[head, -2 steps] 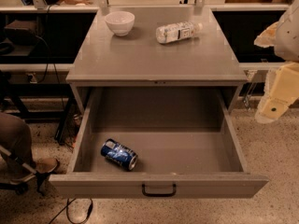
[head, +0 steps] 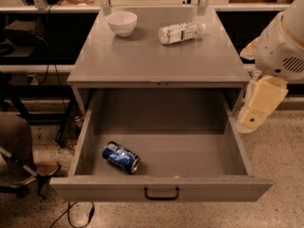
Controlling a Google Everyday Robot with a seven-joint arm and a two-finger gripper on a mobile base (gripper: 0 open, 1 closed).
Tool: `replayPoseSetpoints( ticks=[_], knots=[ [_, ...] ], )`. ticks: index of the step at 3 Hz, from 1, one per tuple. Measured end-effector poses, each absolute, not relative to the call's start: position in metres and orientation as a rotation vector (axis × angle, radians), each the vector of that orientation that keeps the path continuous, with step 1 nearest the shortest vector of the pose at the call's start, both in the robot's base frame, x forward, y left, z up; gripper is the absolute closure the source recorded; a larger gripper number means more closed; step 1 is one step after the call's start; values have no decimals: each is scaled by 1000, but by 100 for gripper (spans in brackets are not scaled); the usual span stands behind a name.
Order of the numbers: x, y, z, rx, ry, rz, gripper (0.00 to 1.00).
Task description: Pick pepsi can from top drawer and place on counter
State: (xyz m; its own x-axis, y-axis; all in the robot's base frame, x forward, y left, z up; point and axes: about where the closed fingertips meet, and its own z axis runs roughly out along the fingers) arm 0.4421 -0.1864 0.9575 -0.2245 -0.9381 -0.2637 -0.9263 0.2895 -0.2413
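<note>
Pepsi can (head: 121,157) in open top drawer (head: 213,189), tool (head: 254,113) right of it

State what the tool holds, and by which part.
Nothing. The cream tool hangs right of the open grey metal drawer, well apart from the small dark-blue metal can lying on its side in the drawer's front left.

White vented arm (head: 284,49) at right ends in seemingly cream, blocky jaws.
</note>
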Motion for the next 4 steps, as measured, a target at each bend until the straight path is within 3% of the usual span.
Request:
replayPoseSetpoints(
  ticks=[3,4],
  knots=[
    [452,-41,864,-1421,2196,380,0],
    [452,-41,864,-1421,2196,380,0]
  ],
)
